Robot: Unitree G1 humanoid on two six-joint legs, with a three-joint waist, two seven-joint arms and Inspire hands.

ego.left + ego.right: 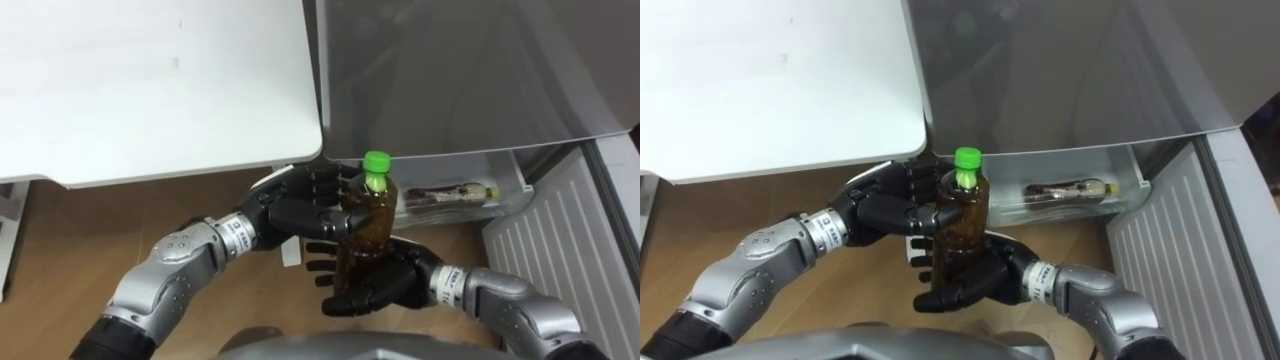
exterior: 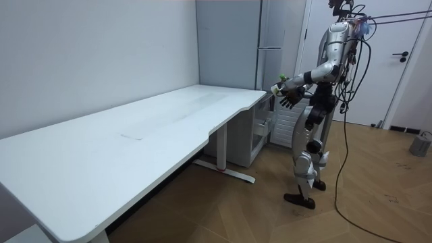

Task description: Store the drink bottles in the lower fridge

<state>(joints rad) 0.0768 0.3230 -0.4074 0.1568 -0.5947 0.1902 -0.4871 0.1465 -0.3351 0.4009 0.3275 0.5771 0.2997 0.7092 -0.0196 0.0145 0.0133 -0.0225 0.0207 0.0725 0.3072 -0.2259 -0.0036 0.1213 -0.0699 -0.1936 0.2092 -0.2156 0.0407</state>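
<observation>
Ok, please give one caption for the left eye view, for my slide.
Left hand grips an upright green-capped bottle, right hand open beneath it, near the fridge drawer holding another bottle.

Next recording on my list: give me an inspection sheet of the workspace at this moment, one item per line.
Surface: white desk at the robot's left, next to the fridge.
Job's things: brown bottle with a green cap, upright, held in front of the fridge; second bottle lying in the open lower drawer.
Clutter: nothing seen.
Hands: left hand has its fingers curled round the bottle's upper part; right hand is open beneath it, around the lower part.
Cables: black cables hanging from the robot, one trailing across the floor.
Surroundings: wooden floor; closed door behind the robot.
</observation>
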